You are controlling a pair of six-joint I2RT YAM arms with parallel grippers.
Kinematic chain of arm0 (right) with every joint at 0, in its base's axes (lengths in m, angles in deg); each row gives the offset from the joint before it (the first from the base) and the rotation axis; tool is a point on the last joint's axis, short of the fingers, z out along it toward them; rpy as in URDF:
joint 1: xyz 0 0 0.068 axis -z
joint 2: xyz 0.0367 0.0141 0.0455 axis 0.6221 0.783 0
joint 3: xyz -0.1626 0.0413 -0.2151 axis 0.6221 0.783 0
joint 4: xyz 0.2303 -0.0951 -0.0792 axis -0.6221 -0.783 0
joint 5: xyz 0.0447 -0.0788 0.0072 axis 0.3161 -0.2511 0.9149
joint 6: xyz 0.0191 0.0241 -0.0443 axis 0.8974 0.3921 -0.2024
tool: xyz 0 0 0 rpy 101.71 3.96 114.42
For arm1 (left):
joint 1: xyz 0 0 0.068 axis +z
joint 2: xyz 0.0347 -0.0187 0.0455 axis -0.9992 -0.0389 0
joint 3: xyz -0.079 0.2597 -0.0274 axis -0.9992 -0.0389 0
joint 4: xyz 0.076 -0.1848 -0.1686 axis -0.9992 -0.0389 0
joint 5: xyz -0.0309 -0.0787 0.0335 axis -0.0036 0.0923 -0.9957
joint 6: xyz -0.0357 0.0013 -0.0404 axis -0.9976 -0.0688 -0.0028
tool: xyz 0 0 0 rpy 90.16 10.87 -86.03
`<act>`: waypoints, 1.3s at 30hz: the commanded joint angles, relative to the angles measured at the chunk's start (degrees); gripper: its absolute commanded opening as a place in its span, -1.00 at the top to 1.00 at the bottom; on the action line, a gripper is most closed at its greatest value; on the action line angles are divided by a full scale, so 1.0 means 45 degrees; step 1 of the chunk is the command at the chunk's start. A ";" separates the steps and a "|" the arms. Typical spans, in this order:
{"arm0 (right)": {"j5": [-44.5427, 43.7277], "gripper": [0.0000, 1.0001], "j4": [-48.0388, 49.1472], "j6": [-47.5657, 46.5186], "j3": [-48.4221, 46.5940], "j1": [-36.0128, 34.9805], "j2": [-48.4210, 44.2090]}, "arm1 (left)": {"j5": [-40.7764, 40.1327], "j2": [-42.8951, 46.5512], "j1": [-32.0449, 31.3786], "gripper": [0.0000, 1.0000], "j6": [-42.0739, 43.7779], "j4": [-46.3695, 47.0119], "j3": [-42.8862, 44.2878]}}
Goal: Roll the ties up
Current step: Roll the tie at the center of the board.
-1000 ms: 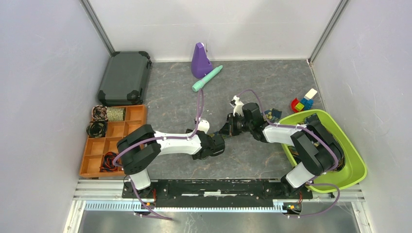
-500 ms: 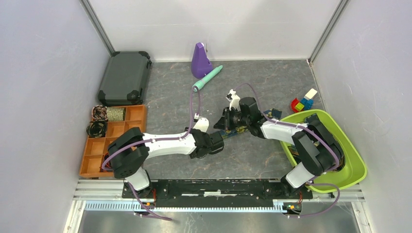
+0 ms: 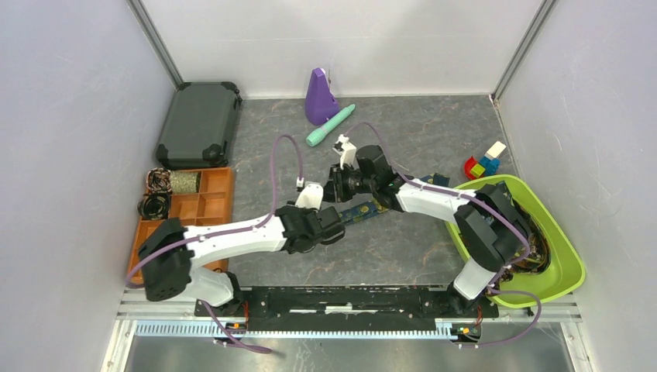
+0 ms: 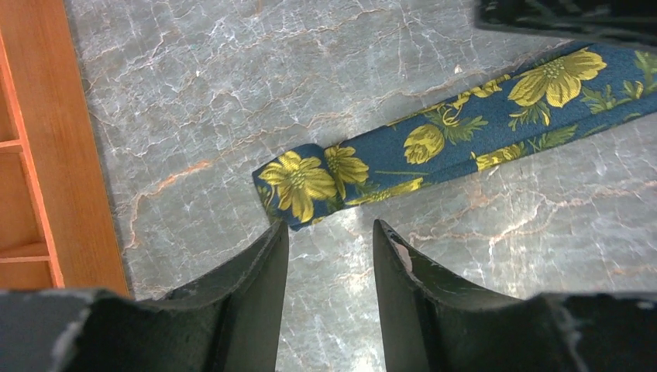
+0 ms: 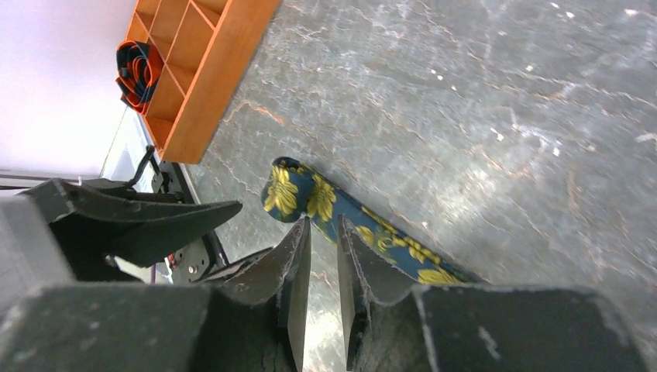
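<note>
Tie (image 4: 434, 155) flat (end folded); left gripper (image 4: 329, 227) apart just short of it, right gripper (image 5: 324, 223) narrowly apart over it.

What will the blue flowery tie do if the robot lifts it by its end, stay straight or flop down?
Probably flop: the tie lies thin and flat against the table, with a soft crease along it. It likely weighs little, being just a narrow strip of cloth. Pushed, it would probably bunch up, not roll.

Bright, even light with faint soft shadows; the tie (image 4: 434, 147) shows in sharp focus.
</note>
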State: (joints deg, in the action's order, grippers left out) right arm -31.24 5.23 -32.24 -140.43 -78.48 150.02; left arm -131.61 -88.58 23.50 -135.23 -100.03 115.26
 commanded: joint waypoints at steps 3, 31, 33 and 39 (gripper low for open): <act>-0.0110 0.46 -0.0617 -0.0002 -0.1998 -0.1146 0.0948 | 0.0147 0.2683 -0.0019 -0.01 -0.0582 -0.1101 -0.0464; -0.0393 0.52 -0.0439 0.0364 -0.3454 -0.3255 0.3720 | 0.1362 0.6586 0.1903 0.00 -0.1416 -0.2278 -0.1990; -0.0387 0.53 -0.0416 0.0313 -0.3477 -0.3258 0.3846 | 0.1388 0.6586 0.1920 0.00 -0.1405 -0.2236 -0.2028; -0.0671 0.54 -0.0482 0.0091 -0.3186 -0.3258 0.3785 | 0.1504 0.6582 0.1977 0.00 -0.1404 -0.2045 -0.2193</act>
State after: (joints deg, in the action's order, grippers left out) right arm -32.86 1.43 -30.47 -155.18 -93.05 167.70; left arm -125.18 -59.31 31.94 -141.18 -111.18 106.19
